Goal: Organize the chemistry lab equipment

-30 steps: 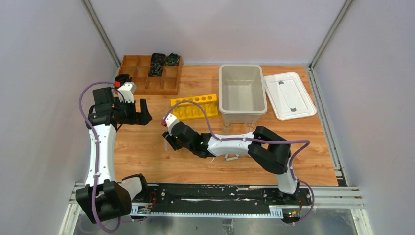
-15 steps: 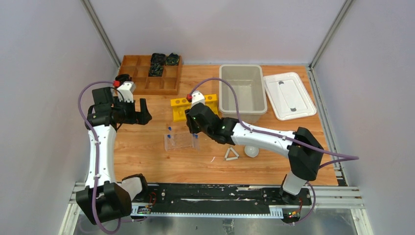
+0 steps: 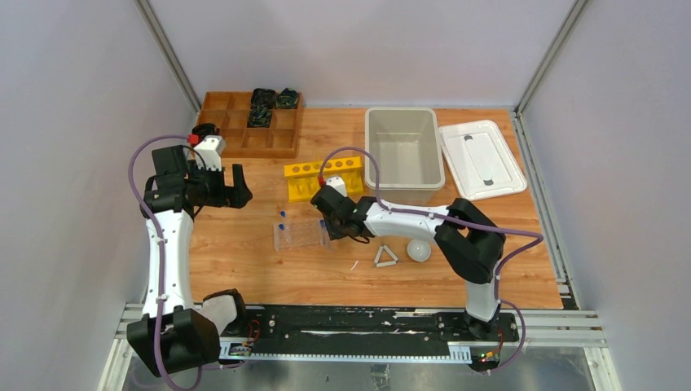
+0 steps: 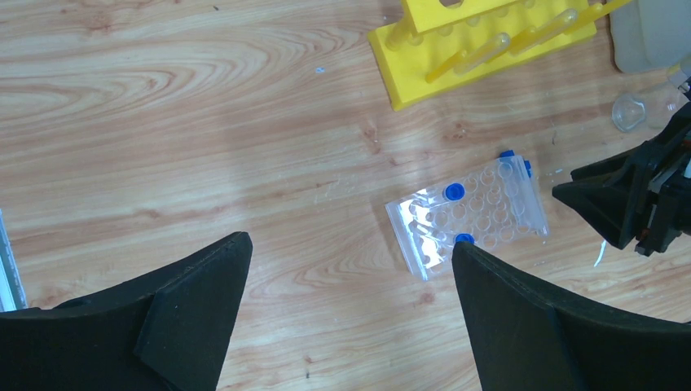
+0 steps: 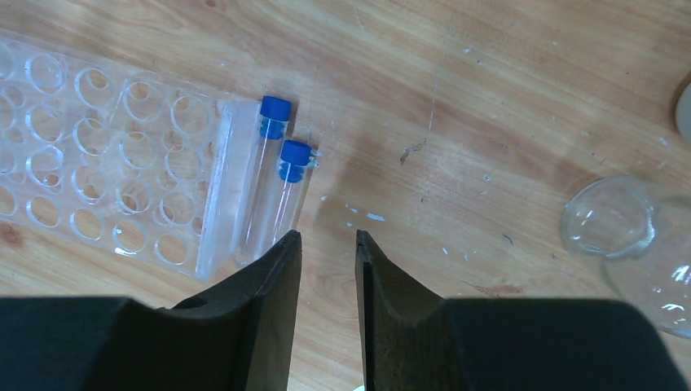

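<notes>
My R tool (image 5: 327, 240): narrow gap, empty, near 2 blue-cap tubes (image 5: 277, 191) lying beside clear rack (image 5: 106, 155). L tool (image 4: 350, 244) wide apart, empty.

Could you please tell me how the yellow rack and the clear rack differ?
The yellow rack is opaque with one row of holes; the clear rack is transparent with a grid of holes. The yellow rack sits farther back than the clear rack. Both rest on the table.
</notes>
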